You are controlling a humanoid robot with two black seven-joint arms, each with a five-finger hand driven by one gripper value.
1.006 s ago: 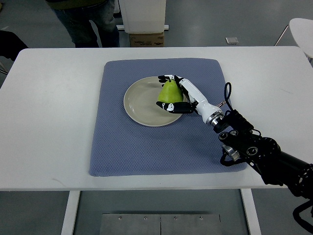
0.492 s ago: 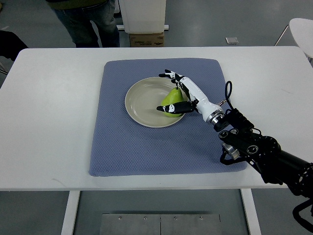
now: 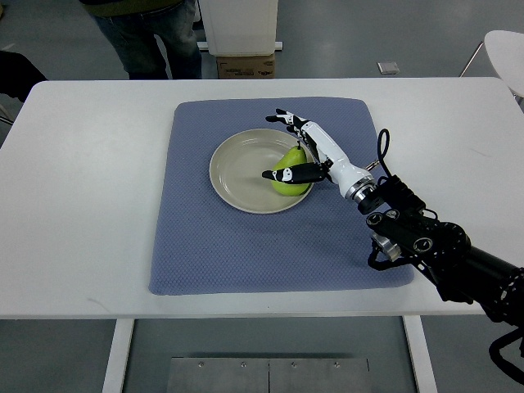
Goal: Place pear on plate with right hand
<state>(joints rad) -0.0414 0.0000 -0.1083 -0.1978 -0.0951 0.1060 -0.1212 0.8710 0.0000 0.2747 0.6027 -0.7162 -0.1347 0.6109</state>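
Note:
A green pear (image 3: 293,185) stands upright on the right part of a beige plate (image 3: 239,170), which sits on a blue mat (image 3: 246,246). My right hand (image 3: 274,146) reaches in from the lower right and is open around the pear. Its fingers (image 3: 285,119) are spread above and behind the pear, clear of it. The thumb (image 3: 282,173) lies across the front of the pear. The left arm does not show.
The mat lies on a white table (image 3: 82,188). A person's legs (image 3: 147,37) and a cardboard box (image 3: 244,65) stand beyond the far edge. A white chair (image 3: 506,49) shows at the top right.
The pear went from upright in my hand's grasp to standing on the plate. My fingers have opened and lifted off it, spreading toward the far side.

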